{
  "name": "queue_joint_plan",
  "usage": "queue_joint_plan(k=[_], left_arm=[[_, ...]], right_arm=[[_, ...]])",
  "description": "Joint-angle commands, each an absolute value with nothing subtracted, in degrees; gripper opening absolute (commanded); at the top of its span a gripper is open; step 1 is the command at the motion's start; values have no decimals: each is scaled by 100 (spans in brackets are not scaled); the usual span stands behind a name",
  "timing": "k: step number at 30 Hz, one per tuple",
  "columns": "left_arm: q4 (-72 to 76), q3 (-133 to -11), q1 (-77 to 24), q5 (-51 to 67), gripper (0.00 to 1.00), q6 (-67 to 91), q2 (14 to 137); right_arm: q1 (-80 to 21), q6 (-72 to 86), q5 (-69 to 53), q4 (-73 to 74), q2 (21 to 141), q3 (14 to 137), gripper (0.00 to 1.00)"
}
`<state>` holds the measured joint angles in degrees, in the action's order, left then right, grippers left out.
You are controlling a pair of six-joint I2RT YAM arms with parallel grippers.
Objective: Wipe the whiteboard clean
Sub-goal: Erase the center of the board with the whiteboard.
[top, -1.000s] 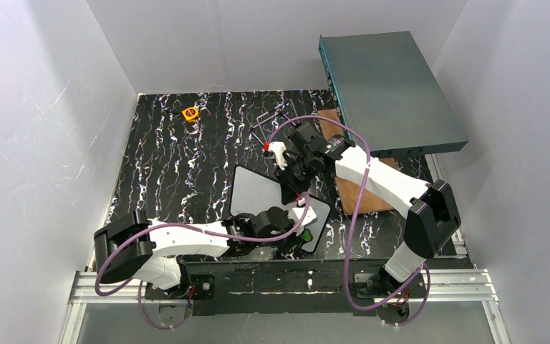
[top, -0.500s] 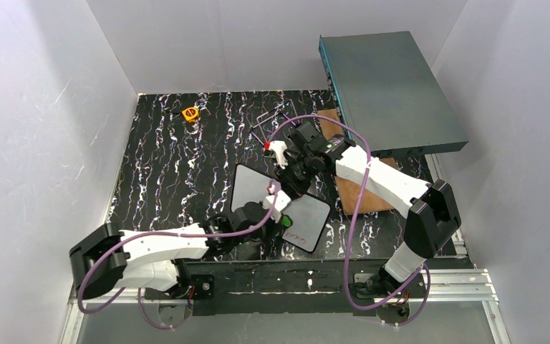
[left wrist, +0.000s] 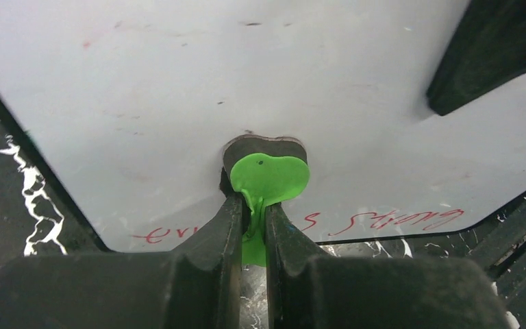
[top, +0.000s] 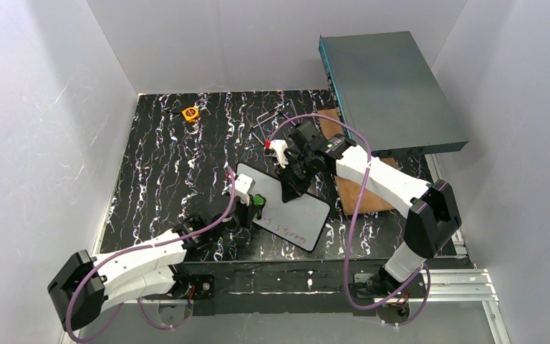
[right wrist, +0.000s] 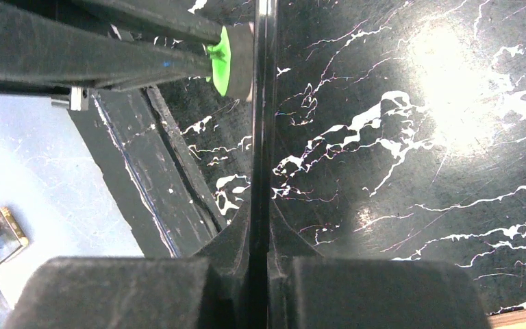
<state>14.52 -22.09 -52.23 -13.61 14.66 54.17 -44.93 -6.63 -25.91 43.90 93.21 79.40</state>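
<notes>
The whiteboard point(top: 292, 215) leans tilted at the table's near middle, with red handwriting point(top: 288, 229) along its lower edge. My right gripper point(top: 291, 180) is shut on the board's top edge; in the right wrist view the board point(right wrist: 263, 103) shows edge-on between the jaws of that gripper point(right wrist: 260, 236). My left gripper point(top: 253, 206) is shut on a green eraser point(top: 258, 201), pressed on the board's left part. In the left wrist view the eraser point(left wrist: 268, 179) sits on the white surface point(left wrist: 246, 82) above the red writing point(left wrist: 383, 219), pinched in my left gripper point(left wrist: 253, 216).
A large grey-teal metal box point(top: 390, 89) stands at the back right, overhanging a brown wooden board point(top: 353, 193). An orange tape measure point(top: 190, 113) lies at the back left. Thin black metal rods point(top: 268, 118) lie at the back middle. White walls enclose the table.
My left gripper has dragged the green eraser from the board's lower right up and to the left. The red writing at the bottom edge now shows. The right gripper has not moved.
</notes>
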Motion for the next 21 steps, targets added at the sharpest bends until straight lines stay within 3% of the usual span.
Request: queue_joint_plan(k=[1,12,14,16,21], left_arm=[[1464,-1962,-4996,-1639,0,1815,5090],[1228,-1960,-3985,-1397,0,2321,4745],[1380,-2076,-3796,-886,0,2373,4891],[1980,-2153,-3795,349,0,2404,5236],[1981,-2324,-5079,314,0,2637,5385]], right_arm=[[-4649,-1059,-2714,4131,9284,7921,1],[-4649,-1064,-2719,4141,9264,7923,1],[-4649,-1066,-2712,4146,9256,7934,1],[-4651,-1069,-2733,4168,9288,7981,1],[-4695,-1174,-2847,4370,9539,8185,1]])
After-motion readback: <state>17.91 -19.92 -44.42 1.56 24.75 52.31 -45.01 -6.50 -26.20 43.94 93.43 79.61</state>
